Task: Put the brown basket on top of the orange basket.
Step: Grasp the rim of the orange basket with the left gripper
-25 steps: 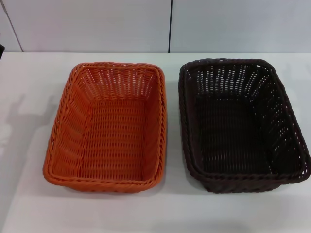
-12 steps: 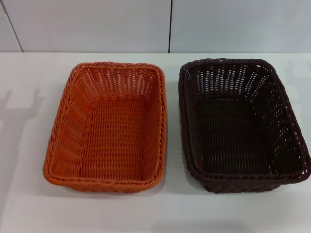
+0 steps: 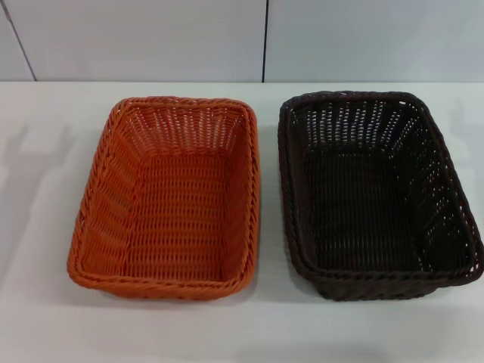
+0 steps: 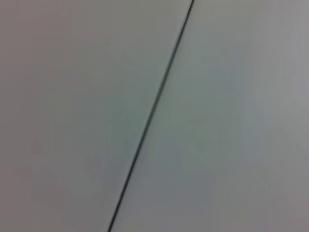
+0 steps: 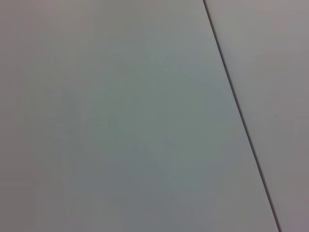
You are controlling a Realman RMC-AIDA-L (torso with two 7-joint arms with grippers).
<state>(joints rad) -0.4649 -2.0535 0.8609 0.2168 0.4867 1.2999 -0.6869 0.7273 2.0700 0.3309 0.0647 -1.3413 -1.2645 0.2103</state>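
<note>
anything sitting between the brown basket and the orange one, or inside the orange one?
Nothing visible. The brown basket and orange basket sit side by side with bare table between them; the orange one is empty. Neither gripper is in view.

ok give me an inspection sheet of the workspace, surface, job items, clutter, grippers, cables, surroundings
surface: white table, with faint shadows near its left and right edges
brown basket: upright, nothing inside, on the table on the robot's right, not stacked
orange basket: upright, nothing inside, on the robot's left, beside the brown one with a narrow gap between them
clutter: nothing seen
grippers: neither shows in any view; both wrist views show only a pale panel with a dark seam
cables: nothing seen
surroundings: pale wall panels behind the table, with dark vertical seams
</note>
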